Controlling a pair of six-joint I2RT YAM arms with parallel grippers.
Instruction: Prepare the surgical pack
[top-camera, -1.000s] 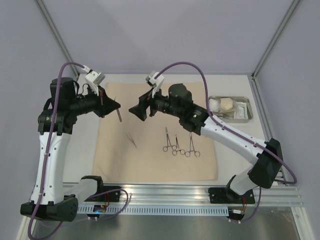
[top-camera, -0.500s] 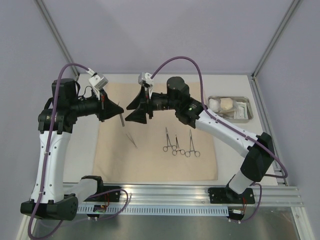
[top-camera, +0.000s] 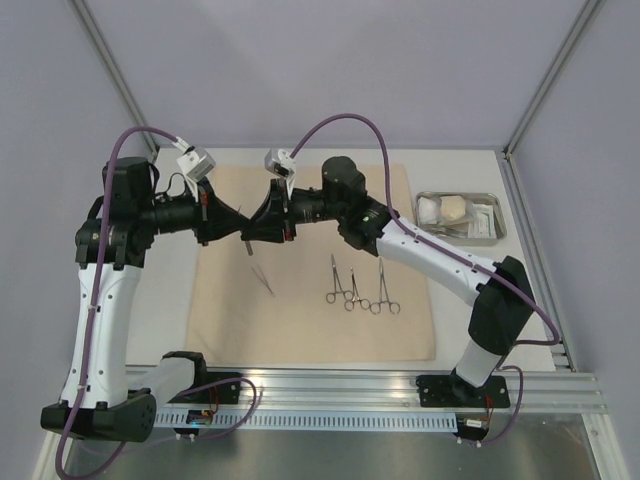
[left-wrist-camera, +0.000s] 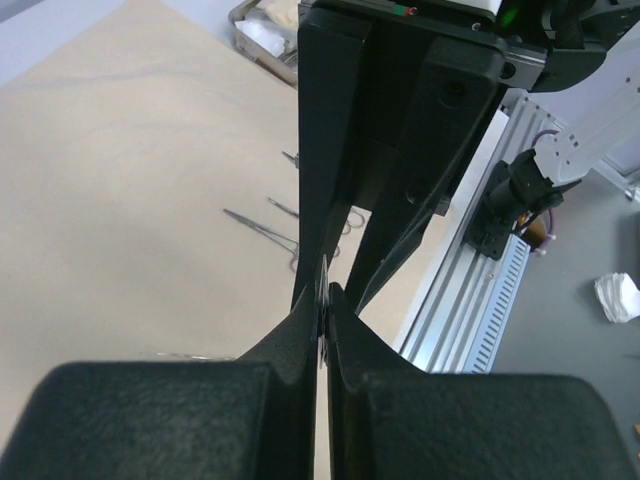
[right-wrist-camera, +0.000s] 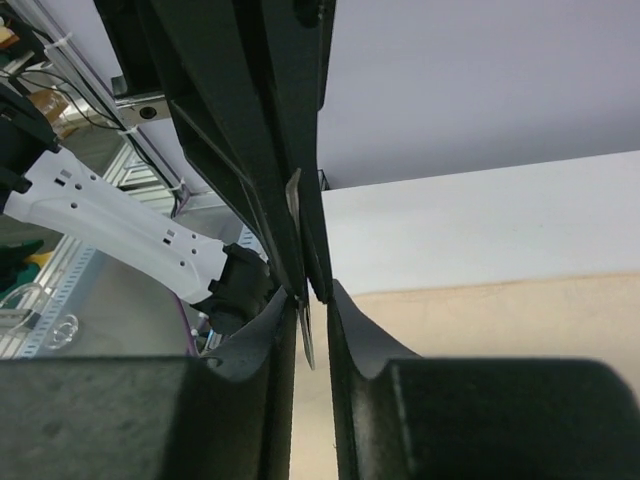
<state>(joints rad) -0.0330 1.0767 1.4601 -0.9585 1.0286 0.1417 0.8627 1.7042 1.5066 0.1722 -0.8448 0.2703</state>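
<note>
Where both arms meet tip to tip above the tan cloth (top-camera: 310, 325), left gripper (left-wrist-camera: 323, 310) is clamped on a thin steel instrument (right-wrist-camera: 306, 345). Right gripper (right-wrist-camera: 312, 297) straddles the same strip, fingers narrowly apart.

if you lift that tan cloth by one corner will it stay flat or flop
Probably floppy: the tan cloth lies limp with faint creases, so it should drape and fold. The clamps and tweezers resting on it would likely slide off.

Top cam is sitting high behind the arm bases (top-camera: 200, 385), looking down over the whole table (top-camera: 165, 290). Wrist cams are staring at each other point-blank, both catching the thin steel tool (left-wrist-camera: 321, 340) and tan cloth sheet (left-wrist-camera: 130, 150).
</note>
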